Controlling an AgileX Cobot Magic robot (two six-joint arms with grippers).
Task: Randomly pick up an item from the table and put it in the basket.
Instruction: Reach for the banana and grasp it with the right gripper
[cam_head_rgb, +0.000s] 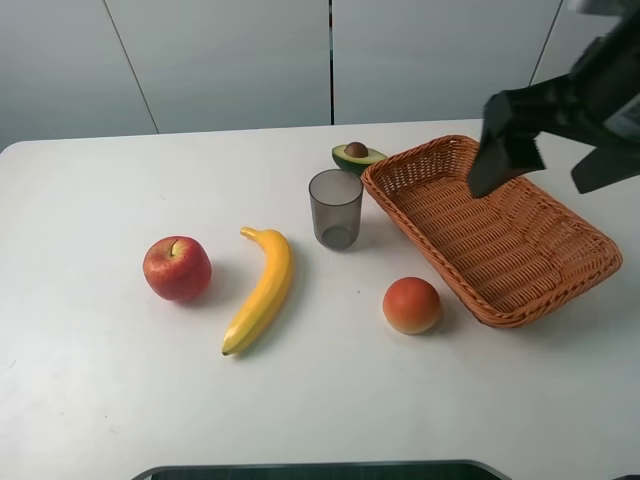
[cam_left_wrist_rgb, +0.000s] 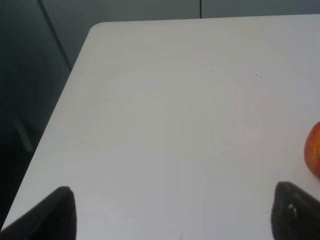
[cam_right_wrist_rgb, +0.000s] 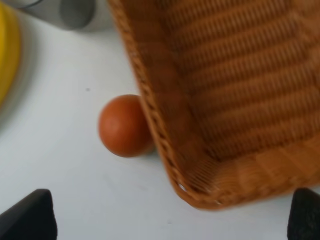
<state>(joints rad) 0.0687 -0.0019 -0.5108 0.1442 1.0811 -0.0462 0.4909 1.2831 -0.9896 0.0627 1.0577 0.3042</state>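
Observation:
The yellow banana (cam_head_rgb: 260, 290) lies on the white table (cam_head_rgb: 90, 380) between a red apple (cam_head_rgb: 177, 268) and a grey cup (cam_head_rgb: 335, 208). The wicker basket (cam_head_rgb: 590, 268) stands at the right and is empty. My right gripper (cam_head_rgb: 535, 165) hovers open and empty above the basket's near part. In the right wrist view the right gripper (cam_right_wrist_rgb: 167, 220) has its fingertips (cam_right_wrist_rgb: 30, 217) wide apart over the basket's near corner (cam_right_wrist_rgb: 225, 100), and the banana (cam_right_wrist_rgb: 6, 55) shows at the edge. My left gripper (cam_left_wrist_rgb: 175, 220) is open over the bare table (cam_left_wrist_rgb: 175, 115), out of the exterior high view.
A round orange-red fruit (cam_head_rgb: 412, 305) sits against the basket's near-left wall and also shows in the right wrist view (cam_right_wrist_rgb: 124, 126). Half an avocado (cam_head_rgb: 357, 155) lies behind the cup. The apple's edge (cam_left_wrist_rgb: 315, 155) shows in the left wrist view, at the picture's right edge.

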